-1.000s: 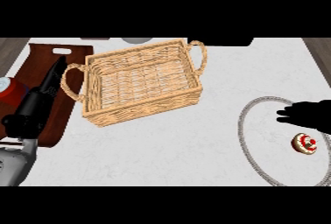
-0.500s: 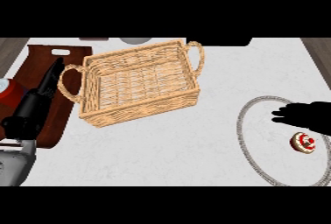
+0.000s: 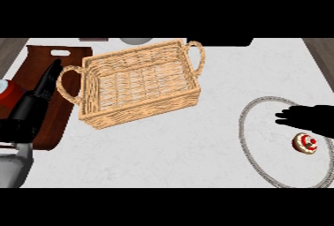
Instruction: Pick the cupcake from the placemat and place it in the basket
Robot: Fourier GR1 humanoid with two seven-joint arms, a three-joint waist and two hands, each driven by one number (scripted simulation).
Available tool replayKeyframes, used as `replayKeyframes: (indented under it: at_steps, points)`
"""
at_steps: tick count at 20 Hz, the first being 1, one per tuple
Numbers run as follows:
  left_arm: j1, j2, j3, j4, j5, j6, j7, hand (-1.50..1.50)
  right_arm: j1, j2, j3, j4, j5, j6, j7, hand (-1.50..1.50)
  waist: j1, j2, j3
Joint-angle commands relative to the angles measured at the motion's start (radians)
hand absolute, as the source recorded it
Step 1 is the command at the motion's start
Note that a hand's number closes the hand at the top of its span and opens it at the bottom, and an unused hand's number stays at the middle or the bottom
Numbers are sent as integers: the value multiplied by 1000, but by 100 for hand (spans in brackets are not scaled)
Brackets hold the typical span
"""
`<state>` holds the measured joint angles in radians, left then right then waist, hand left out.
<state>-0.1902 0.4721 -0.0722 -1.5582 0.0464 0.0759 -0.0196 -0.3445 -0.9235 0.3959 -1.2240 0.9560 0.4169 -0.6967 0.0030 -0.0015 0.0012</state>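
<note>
A small cupcake with white frosting and a red top sits on a round grey-rimmed placemat at the right of the counter. My right hand hovers just above and behind the cupcake, fingers stretched out to the left and open, holding nothing. A woven wicker basket with two loop handles stands at the upper middle, with nothing in it. My left hand rests at the far left, fingers pointing up over the brown board.
A dark brown cutting board lies left of the basket. A red and white object shows at the left edge. A grey round thing peeks in at the top. Bare white counter lies between basket and placemat.
The view has shifted slightly, with basket and placemat drifting a little left. My right hand stays over the cupcake, barely moved.
</note>
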Motion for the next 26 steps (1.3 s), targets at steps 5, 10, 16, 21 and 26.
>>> replayKeyframes:
  at_steps: [5, 10, 16, 21, 26]
  points:
    - [51, -45, 15, -33, -52, -23, -15, 0, 20, 103, -29, 101, 73, -27, -42, -150, 2, 1, -1]
    - [-28, -72, 40, 2, -55, -51, 34, 0, -8, 103, -46, 195, 144, -59, -101, -150, 2, 3, -1]
    - [30, -91, 60, -22, -70, -90, 13, 0, -67, 163, -79, 253, 197, -42, -85, -150, 6, 3, -1]
    - [-17, -108, 83, -3, -107, -82, 32, 0, -42, 200, -83, 325, 251, -106, -109, -150, 3, 3, -1]
    - [33, -124, 89, -26, -107, -103, 10, 0, -55, 246, -90, 332, 249, -84, -115, 150, 7, 2, -1]
